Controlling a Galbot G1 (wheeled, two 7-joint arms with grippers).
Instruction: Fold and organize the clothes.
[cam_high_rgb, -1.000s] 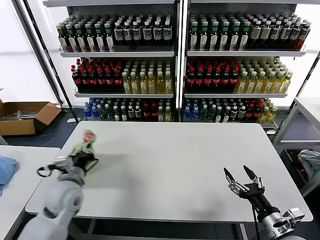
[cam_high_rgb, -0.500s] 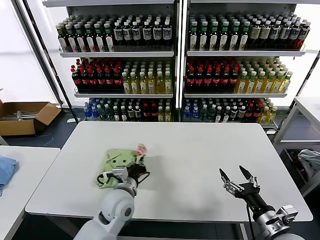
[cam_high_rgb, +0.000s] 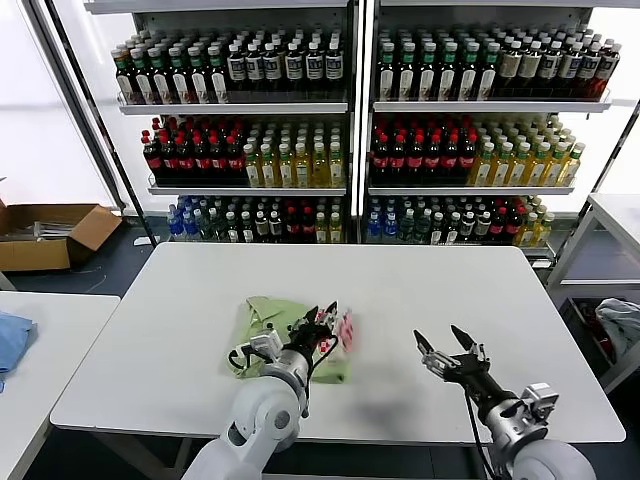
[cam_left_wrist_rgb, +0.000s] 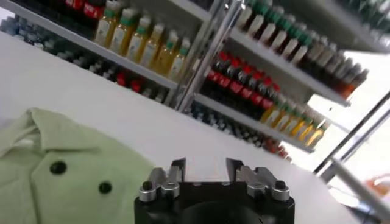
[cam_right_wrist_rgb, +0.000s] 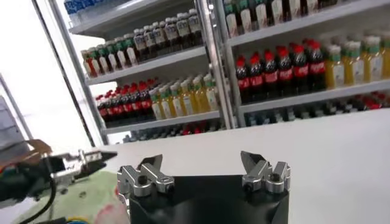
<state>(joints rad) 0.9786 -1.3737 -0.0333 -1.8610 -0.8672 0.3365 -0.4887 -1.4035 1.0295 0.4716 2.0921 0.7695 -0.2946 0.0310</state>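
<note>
The light green shirt (cam_high_rgb: 272, 322) lies crumpled on the white table (cam_high_rgb: 420, 285), near the front and a little left of the middle. Its red-and-white patch (cam_high_rgb: 346, 329) shows at its right edge. My left gripper (cam_high_rgb: 322, 322) is just above the shirt's right side, open, with nothing between its fingers. In the left wrist view the collar and dark buttons (cam_left_wrist_rgb: 58, 167) lie beside the open gripper (cam_left_wrist_rgb: 204, 167). My right gripper (cam_high_rgb: 446, 345) is open and empty over the table, to the right of the shirt. The right wrist view shows it (cam_right_wrist_rgb: 204, 163) facing the shelves.
Shelves of bottles (cam_high_rgb: 350, 130) stand behind the table. A side table at the left holds a blue cloth (cam_high_rgb: 12, 340). A cardboard box (cam_high_rgb: 45, 232) sits on the floor at the left. Another table with pale cloth (cam_high_rgb: 620, 322) is at the right.
My left arm swung the shirt from the table's left edge to near the middle and opened; the shirt now lies on the table. My right gripper moved a little leftward.
</note>
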